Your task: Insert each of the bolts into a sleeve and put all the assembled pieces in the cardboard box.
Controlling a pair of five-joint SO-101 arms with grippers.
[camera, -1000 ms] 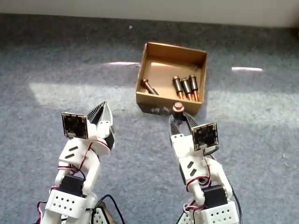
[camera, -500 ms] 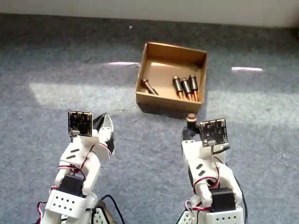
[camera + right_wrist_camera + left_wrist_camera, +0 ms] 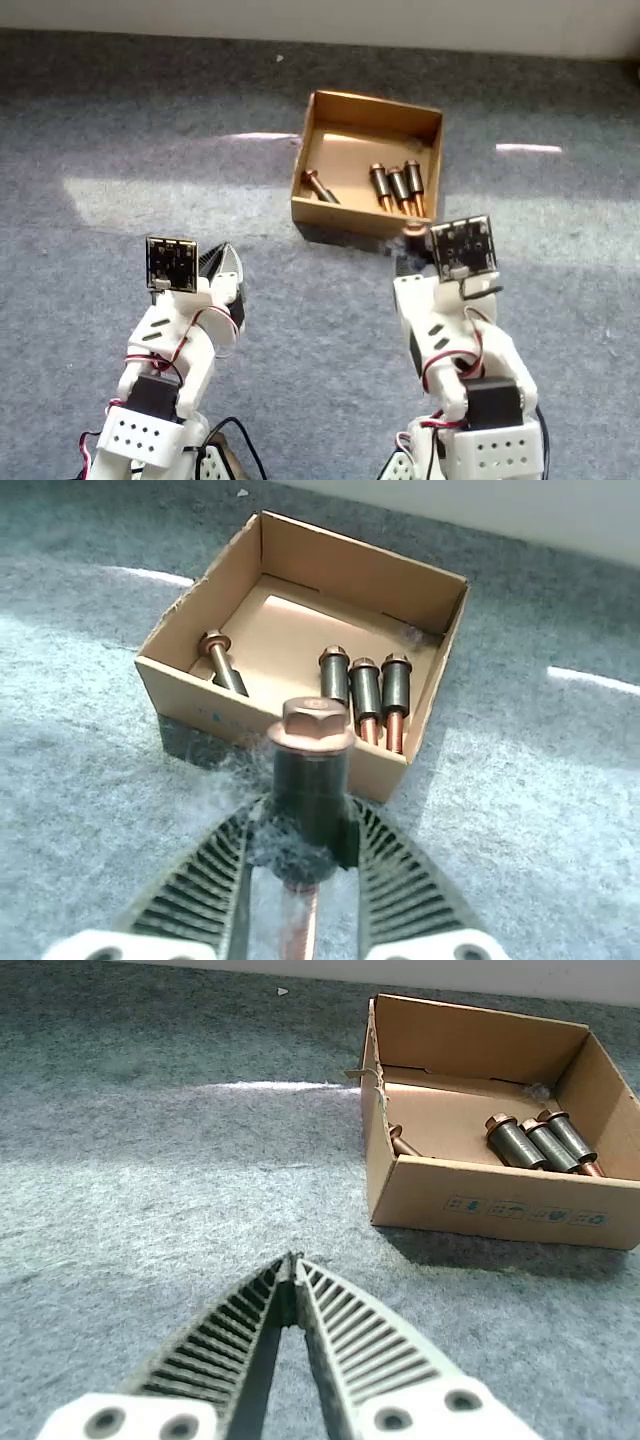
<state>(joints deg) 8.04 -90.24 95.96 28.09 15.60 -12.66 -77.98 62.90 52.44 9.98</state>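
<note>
**Counter** (image 3: 120, 130): grey felt-like covering, carrying all items below.

**Cardboard box** (image 3: 350, 222): open-topped and sitting toward the counter's far edge, about midway along it. In the right wrist view the box (image 3: 190, 695) is lying just beyond the held piece. In the left wrist view the box (image 3: 500, 1205) is standing well apart from that arm's pincer.

**Three assembled pieces** (image 3: 399, 188): lying side by side on the box floor, by the wall nearer the counter's right edge. Each is a copper bolt in a dark sleeve, with the hex head pointing toward the far edge. They are showing likewise in the right wrist view (image 3: 365, 695) and the left wrist view (image 3: 540, 1142).

**Lone assembled piece** (image 3: 320, 187): lying on its own at the opposite side of the box, apart from the three. It is angled across the floor (image 3: 222, 665) and seemingly leaning at the wall, though the contact is hard to make out.

**Right pincer** (image 3: 305, 825): clamping a fifth assembled piece (image 3: 311, 770) by its dark sleeve, hex head pointing toward the box. A copper shank is showing between the fingers behind the sleeve. In the high view this held piece (image 3: 414, 235) is hanging just outside the box's near wall, by its right-hand corner.

**Left pincer** (image 3: 292, 1265): tips pressed together and gripping nothing. It is hanging over bare counter (image 3: 228, 255), on the near side of the box and toward the counter's left edge.
</note>
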